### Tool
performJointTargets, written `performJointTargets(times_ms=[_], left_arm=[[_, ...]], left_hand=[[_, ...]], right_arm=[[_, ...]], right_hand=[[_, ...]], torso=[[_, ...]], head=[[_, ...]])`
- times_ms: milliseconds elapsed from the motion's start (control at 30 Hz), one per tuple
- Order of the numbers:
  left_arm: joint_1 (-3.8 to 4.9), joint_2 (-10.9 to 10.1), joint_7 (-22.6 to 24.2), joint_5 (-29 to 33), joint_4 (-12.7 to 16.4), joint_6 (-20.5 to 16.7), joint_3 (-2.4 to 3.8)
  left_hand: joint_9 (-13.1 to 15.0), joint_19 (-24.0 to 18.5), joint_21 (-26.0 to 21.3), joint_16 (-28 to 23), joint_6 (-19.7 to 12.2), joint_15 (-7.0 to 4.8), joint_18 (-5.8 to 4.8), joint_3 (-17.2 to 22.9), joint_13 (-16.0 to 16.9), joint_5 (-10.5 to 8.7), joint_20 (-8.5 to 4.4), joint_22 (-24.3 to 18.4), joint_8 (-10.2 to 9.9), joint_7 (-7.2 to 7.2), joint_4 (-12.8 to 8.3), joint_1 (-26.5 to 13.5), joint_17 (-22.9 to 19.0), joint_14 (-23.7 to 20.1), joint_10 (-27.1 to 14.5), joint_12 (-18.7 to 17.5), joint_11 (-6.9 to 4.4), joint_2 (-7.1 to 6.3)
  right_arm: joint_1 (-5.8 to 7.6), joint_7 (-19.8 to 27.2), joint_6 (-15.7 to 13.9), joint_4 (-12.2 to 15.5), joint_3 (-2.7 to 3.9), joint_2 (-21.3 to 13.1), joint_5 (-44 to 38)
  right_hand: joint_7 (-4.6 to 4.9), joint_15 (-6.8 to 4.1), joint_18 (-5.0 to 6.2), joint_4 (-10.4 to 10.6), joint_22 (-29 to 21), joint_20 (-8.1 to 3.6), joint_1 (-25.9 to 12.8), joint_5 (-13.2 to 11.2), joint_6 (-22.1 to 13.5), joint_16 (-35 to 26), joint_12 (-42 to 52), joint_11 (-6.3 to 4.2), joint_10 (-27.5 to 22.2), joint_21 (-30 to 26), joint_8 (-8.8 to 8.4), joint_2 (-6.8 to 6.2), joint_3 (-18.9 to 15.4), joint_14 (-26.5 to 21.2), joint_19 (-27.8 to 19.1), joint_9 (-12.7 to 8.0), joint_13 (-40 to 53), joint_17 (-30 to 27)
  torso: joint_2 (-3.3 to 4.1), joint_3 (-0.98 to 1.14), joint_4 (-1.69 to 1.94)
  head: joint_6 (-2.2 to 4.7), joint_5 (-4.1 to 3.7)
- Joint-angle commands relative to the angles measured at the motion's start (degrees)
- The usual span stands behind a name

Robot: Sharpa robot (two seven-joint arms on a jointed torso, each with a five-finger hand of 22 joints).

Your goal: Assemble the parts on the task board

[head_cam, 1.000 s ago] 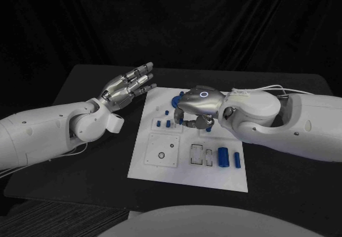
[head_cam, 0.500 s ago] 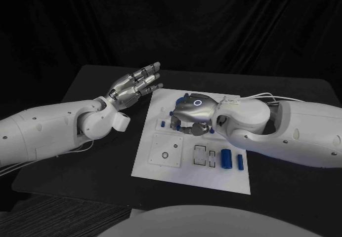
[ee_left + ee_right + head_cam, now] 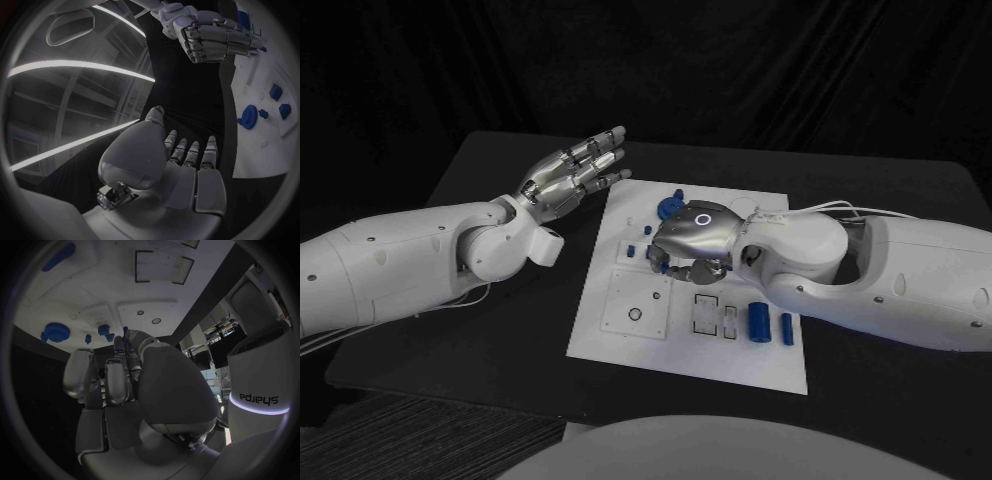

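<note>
The task board (image 3: 687, 355) is lying in the middle of the black table (image 3: 473, 330), long side running from the robot outward. The left hand (image 3: 571, 178) is hovering off the board's ten o'clock corner, raised above the table, palm showing, fingers spread wide and holding nothing; the left wrist view (image 3: 181, 165) is confirming the empty, extended fingers. The right hand (image 3: 689, 240) is bearing down over the board's centre, back of the hand upward, fingers curled under it. In the right wrist view (image 3: 119, 380) the fingers are bending toward the board surface, with a small blue part (image 3: 124, 338) showing at the fingertips; whether it is actually being pinched cannot be told. A round blue part (image 3: 665, 206) is sitting at twelve o'clock of the right hand, just beside it. Two upright-lying blue cylinders (image 3: 759, 321) are resting near the board's four o'clock edge, side by side. Small blue parts (image 3: 630, 251) are sitting at nine o'clock of the right hand.
</note>
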Motion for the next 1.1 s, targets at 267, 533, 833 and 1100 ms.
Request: performJointTargets(times_ms=[267,533,833,1100], left_arm=[[-0.10,-0.1,0.5,0.2,0.1,1.0,0.05],[-0.10,-0.1,0.1,0.2,0.0,1.4,0.05],[-0.11,-0.1,0.0,0.2,-0.2,1.5,0.05],[-0.12,0.0,0.0,0.2,-0.3,1.7,0.05]], left_hand=[[0.1,-0.3,0.0,0.1,0.2,0.45,0.11,0.0,0.0,0.47,0.04,-0.1,0.2,0.02,0.1,0.5,0.0,-0.1,0.0,0.2,0.51,0.36],[0.1,-0.4,-0.1,0.1,0.5,0.50,0.10,0.0,0.0,0.71,0.05,-0.2,0.3,0.36,0.1,0.7,0.0,-0.2,-0.2,0.2,0.51,0.34],[0.1,-0.4,-0.1,0.1,0.3,0.53,0.11,0.0,-0.1,1.10,0.05,-0.3,0.2,0.50,0.1,0.9,-0.1,-0.3,-0.6,0.2,0.24,0.35],[0.1,-0.4,-0.1,0.0,0.3,0.52,0.11,0.0,-0.1,1.09,0.04,-0.4,0.2,0.49,0.1,0.9,-0.1,-0.3,-0.6,0.2,0.20,0.33]], right_arm=[[-1.04,-0.2,-0.9,0.1,0.04,0.1,-0.8],[-1.78,-0.3,-1.3,0.0,0.04,0.3,-0.8],[-2.20,-0.4,-1.6,-0.3,0.04,0.9,-0.8],[-2.65,-0.4,-1.6,-0.7,0.04,1.5,-0.8]], right_hand=[[0.10,0.57,0.85,-0.1,9.2,0.30,0.1,0.3,-0.2,-0.1,0.2,-0.03,0.5,0.0,-0.28,-0.31,0.5,1.3,-0.1,-0.1,0.1,0.0],[0.17,0.59,0.86,-0.3,9.2,0.33,0.1,0.3,-0.1,-0.1,0.3,-0.04,0.8,0.0,-0.32,-0.34,0.5,1.3,-0.1,-0.1,0.1,0.0],[0.21,0.58,0.87,-0.4,9.2,0.35,0.0,0.3,-0.1,-0.1,0.5,-0.07,1.1,0.0,-0.39,-0.39,0.6,1.3,-0.1,-0.1,0.2,0.0],[0.23,0.57,0.88,-0.5,9.2,0.36,0.0,0.3,-0.1,-0.1,0.6,-0.10,1.3,0.0,-0.48,-0.44,0.7,1.3,-0.1,-0.1,0.2,0.1]], torso=[[-0.02,0.00,-0.04],[-0.02,-0.04,0.00],[-0.08,0.01,-0.14],[-0.01,0.05,-0.02]], head=[[0.00,0.11],[0.00,0.21],[0.00,0.39],[0.00,0.27]])
